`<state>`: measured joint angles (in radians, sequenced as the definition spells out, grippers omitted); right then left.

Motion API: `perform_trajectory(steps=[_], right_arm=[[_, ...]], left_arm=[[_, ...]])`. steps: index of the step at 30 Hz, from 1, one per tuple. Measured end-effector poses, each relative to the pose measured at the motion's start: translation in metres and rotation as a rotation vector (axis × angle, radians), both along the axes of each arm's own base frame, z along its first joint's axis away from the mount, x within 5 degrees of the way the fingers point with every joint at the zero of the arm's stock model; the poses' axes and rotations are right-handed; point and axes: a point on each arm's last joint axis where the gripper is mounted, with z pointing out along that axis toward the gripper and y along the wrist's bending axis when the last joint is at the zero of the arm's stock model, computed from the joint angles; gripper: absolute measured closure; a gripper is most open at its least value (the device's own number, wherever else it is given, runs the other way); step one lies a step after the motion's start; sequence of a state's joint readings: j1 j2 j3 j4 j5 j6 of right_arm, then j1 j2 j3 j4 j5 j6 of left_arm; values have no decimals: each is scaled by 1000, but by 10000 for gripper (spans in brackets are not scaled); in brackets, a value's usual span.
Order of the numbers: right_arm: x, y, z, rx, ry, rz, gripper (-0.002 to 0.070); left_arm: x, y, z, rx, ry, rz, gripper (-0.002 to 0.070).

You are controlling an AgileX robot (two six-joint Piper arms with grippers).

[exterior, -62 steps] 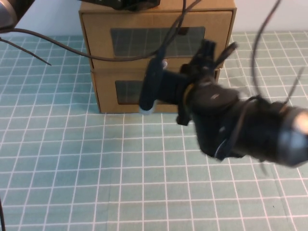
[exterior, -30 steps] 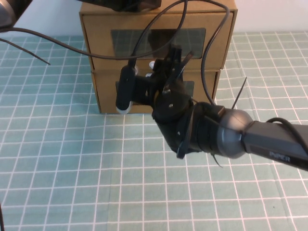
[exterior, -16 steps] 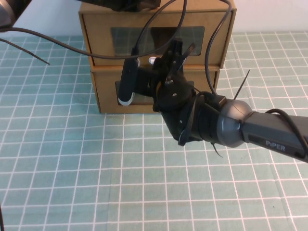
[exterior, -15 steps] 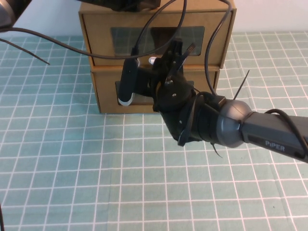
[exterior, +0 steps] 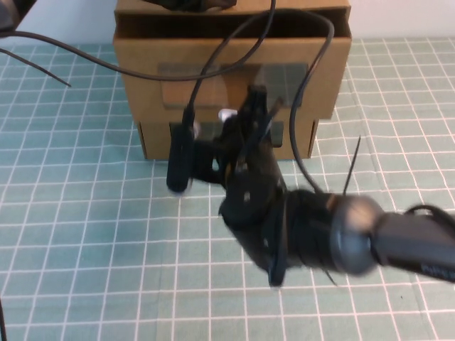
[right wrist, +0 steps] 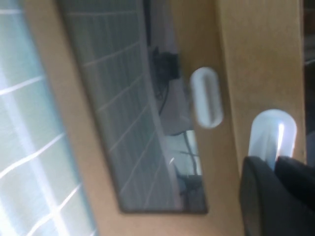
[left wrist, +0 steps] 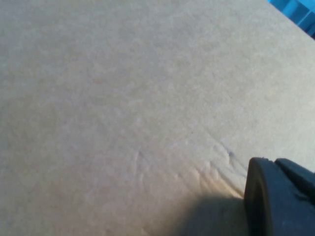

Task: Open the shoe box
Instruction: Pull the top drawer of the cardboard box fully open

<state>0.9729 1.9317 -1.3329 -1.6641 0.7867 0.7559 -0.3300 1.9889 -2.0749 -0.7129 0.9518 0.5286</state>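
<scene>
Green mat point(exterior: 85, 234) with white squares covers the whole table. Two brown shoe boxes sit stacked at the top middle of the high view. The top shoe box point(exterior: 213, 53) has a dark see-through window in its front and a dark gap along its top edge. The bottom box point(exterior: 153, 138) peeks out under it.

The big right arm point(exterior: 334, 238) comes in from the lower right corner. It bends at a round grey joint and stretches up toward the front of the boxes. A black camera point(exterior: 178, 167) sticks out from its wrist to the left. Black cables point(exterior: 298, 42) loop over the top box.

The right gripper point(exterior: 252, 103) is at the front of the top shoe box, just under the window. Its jaws are narrow and pinch a small white knob point(right wrist: 273, 129). A second white knob point(right wrist: 206, 103) sits free just beside it.

The left gripper point(exterior: 190, 3) rests on top of the top box, at the very top edge of the high view. I cannot tell if it is wide or narrow.
</scene>
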Motion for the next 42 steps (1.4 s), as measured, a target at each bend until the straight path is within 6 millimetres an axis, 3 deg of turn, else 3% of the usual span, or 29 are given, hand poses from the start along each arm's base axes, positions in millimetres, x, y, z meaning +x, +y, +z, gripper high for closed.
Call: perform_trajectory(steps=[14,23,28,33,37,42], right_arm=[[-89,-6,-13,34,79,9,666],[-98,-5,-10,59,110,13,657],[-104,-8,-9,144,230,-7,569],[-110,-8,1,182,343,-25,416],[-120,-6,20,276,428,87,382],[-138,-15,63,479,505,219,374]], left_arm=[[1,2,0,2,1,5,680],[3,8,-1,-1,14,14,680],[3,8,-1,0,15,16,680],[3,8,0,-4,17,15,680],[2,8,0,-3,16,6,680],[-6,10,8,13,13,-16,680]])
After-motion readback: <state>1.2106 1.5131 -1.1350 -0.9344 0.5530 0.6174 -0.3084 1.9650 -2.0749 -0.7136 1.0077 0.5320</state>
